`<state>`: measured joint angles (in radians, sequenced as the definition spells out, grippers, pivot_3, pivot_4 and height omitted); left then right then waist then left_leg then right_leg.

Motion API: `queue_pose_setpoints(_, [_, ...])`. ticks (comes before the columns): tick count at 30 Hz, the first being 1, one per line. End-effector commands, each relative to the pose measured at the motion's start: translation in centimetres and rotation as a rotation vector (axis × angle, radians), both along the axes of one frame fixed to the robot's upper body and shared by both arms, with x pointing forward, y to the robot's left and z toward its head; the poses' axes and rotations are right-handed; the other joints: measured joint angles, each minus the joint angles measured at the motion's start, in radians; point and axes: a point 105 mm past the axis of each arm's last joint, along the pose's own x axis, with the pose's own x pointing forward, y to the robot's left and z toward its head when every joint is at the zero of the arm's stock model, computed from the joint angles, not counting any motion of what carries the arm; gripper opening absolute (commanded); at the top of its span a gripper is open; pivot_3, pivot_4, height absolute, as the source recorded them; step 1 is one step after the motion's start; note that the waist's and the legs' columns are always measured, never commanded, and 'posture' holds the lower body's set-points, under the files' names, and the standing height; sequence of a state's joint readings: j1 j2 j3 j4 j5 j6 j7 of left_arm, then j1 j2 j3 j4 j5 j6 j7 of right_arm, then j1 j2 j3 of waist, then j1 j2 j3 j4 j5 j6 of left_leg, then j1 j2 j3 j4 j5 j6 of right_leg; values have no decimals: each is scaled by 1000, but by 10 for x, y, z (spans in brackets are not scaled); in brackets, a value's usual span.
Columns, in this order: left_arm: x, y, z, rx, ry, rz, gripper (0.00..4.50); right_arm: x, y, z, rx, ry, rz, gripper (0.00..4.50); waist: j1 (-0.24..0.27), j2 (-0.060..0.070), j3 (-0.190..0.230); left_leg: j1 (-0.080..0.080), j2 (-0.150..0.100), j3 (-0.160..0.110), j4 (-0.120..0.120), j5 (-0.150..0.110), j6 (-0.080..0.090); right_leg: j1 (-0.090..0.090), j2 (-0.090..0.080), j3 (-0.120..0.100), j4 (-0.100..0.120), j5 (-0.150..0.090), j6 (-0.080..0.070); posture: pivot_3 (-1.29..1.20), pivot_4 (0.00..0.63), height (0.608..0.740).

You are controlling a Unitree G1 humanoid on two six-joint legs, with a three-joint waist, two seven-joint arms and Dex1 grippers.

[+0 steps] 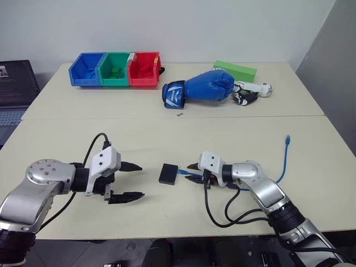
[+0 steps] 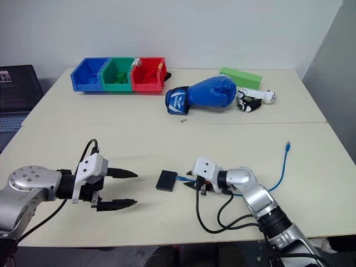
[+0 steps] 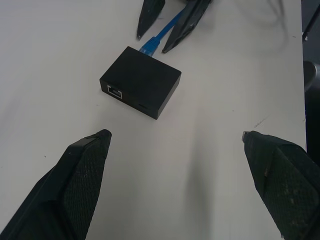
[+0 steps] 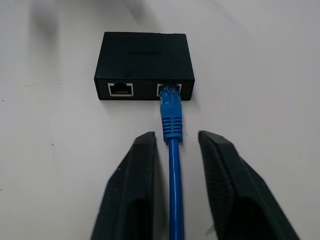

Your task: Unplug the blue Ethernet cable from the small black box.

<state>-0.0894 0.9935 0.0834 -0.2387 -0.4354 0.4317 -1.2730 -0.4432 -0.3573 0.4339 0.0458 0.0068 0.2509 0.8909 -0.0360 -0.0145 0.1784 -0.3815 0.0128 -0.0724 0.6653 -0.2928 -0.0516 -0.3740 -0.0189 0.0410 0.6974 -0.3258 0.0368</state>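
Observation:
The small black box (image 1: 168, 173) lies flat on the cream table between my two grippers. The blue Ethernet cable (image 4: 172, 120) is plugged into one of the two ports on the side of the box facing my right gripper. From there it runs back under my right wrist and curves off to its free plug (image 1: 287, 137). My right gripper (image 1: 192, 172) straddles the cable just behind the plug, fingers narrowly apart with a gap showing beside the cord. My left gripper (image 1: 139, 181) stands wide open a short way from the box, pointing at it.
At the back of the table stand a blue bin (image 1: 86, 69), a green bin (image 1: 115, 69) and a red bin (image 1: 144, 69). A blue boxing glove (image 1: 200, 88), a green block (image 1: 235, 70) and a white-and-black object (image 1: 253, 92) lie beside them. A laptop (image 1: 14, 89) sits at the far left.

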Motion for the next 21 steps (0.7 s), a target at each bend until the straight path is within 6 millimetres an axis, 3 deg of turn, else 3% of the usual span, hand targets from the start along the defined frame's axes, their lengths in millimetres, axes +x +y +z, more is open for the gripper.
queue_pose_setpoints(1, [7,-1,7,-41,-25,34,4500,8,-5,15,-23,-89,-16,299,1,0,0,0,0,0,0,0,0,0,0,0,0,0,0,0,150,740])
queue_pose_setpoints(3, [11,0,7,-58,-21,58,4500,8,-6,25,-21,-137,0,49,1,0,0,0,0,0,0,0,0,0,0,0,0,0,0,0,150,740])
queue_pose_setpoints(7, [15,-3,14,-126,8,93,4500,10,-6,42,-27,-269,33,36,2,0,0,0,0,0,0,0,0,0,-1,0,0,0,0,0,150,740])
queue_pose_setpoints(13, [21,-12,28,-374,149,185,4500,10,-5,75,-62,-570,151,24,0,0,0,-1,0,0,0,0,0,0,-1,0,0,0,0,0,150,740])
queue_pose_setpoints(21, [38,-30,30,-612,257,259,4500,-8,5,98,-36,-673,281,19,2,-1,0,-1,1,-1,2,0,0,0,-2,0,0,0,0,0,150,740])
